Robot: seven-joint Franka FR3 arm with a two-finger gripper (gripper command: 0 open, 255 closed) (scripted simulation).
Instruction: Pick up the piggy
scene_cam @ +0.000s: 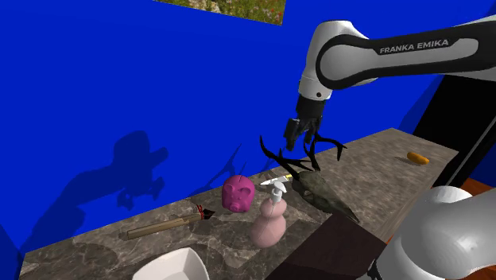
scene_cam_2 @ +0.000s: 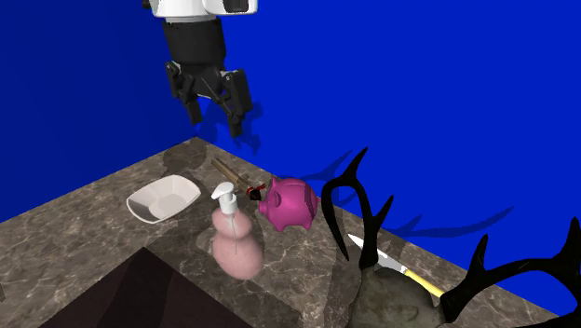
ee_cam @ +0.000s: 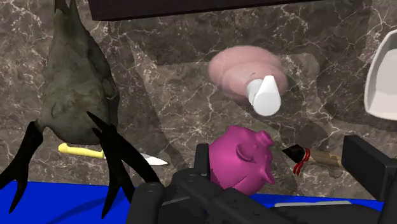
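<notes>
Blue wall [scene_cam: 119, 79] is being seen closing off the far edge of a veined, stone-patterned bench [scene_cam: 373, 151]. Well above the bench the gripper [scene_cam_2: 216, 116] is being held in open air, its fingers spread apart and clasping nothing. The piggy [scene_cam_2: 290, 203], glossy magenta and rounded, is being shown standing close to the wall edge. A bulbous pink pump bottle [scene_cam_2: 235, 244] is being shown upright just in front of it. It is being crowded on one side by a dull greenish antlered head [ee_cam: 73, 83] with black prongs. A slim stone-tipped tool and a white dish [scene_cam_2: 140, 211] are being shown on the other side.
</notes>
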